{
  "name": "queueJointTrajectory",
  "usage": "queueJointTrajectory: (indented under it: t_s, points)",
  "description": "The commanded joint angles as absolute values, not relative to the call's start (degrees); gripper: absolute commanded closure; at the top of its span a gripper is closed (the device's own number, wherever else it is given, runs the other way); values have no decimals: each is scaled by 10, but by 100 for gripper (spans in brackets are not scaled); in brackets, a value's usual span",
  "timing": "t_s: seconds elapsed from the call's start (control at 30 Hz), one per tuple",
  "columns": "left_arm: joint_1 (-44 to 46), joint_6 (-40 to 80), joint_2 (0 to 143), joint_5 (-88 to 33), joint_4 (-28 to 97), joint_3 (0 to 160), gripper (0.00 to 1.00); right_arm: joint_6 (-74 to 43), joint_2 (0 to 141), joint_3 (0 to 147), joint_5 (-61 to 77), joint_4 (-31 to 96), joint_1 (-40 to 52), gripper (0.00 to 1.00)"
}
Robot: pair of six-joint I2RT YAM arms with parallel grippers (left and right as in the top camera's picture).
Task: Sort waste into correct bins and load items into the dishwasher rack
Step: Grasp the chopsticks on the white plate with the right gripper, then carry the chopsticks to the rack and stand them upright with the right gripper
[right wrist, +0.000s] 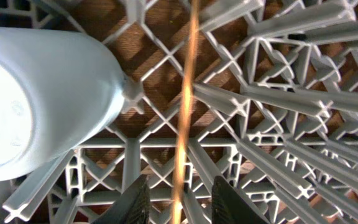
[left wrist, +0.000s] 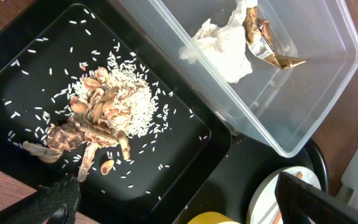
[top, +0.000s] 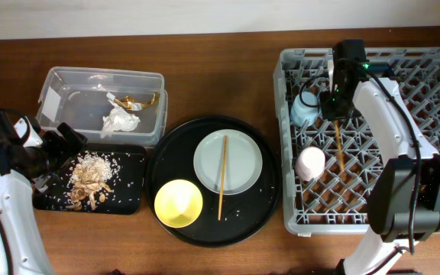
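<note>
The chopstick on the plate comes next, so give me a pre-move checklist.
1. Right end effector open, free of rack chopstick: ok.
2. Rack chopstick lying stable in dishwasher rack: cannot tell.
3. Plate chopstick uncovered on plate: ok.
4. Left end effector away from plate: ok.
5. Blue cup and pink cup racked: ok.

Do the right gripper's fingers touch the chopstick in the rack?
Apart. The right wrist view shows the chopstick between the open fingers, with a gap on each side.
</note>
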State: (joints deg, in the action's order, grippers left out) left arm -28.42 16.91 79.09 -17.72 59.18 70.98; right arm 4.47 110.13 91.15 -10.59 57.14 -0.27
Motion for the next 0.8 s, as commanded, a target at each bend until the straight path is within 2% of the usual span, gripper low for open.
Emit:
queueJointTrajectory:
  t_s: [0.0, 0.1, 0.17, 0.33, 0.4, 0.53, 0.6, 0.63, 0.67, 0.7, 0.77]
  points:
    - [-287, 171, 791, -175, 592, 709, 0, 41, 1102, 909, -87, 567, -7, 68]
    - [-287, 171, 791, -175, 592, 709, 1, 14, 1095, 947, -23, 623, 0, 70]
    - [-287, 171, 791, -175, 592, 709, 1, 12, 1080, 971, 92, 659, 50, 66]
    - [-287, 171, 791, -175, 592, 709, 1, -47, 1080, 971, 163, 671, 201, 65]
    - [-287, 171, 791, -175, 592, 709, 1, -139, 1082, 970, 160, 661, 279, 91]
    - [-287, 171, 791, -175, 592, 709, 1, -298, 1082, 970, 159, 627, 369, 93]
    - [-287, 171, 791, -175, 592, 709, 1, -368, 1082, 970, 94, 627, 398, 95]
    - [-287, 171, 791, -175, 592, 709, 1, -393, 1082, 969, 85, 629, 402, 91]
    - [-287, 171, 791, -175, 592, 709, 1, -410, 1082, 967, 85, 630, 402, 80]
    - [-287, 171, 791, -175, 592, 709, 1, -410, 1083, 965, 85, 630, 402, 96]
    - [-287, 171, 791, -175, 592, 709, 1, -410, 1096, 964, 83, 630, 402, 96]
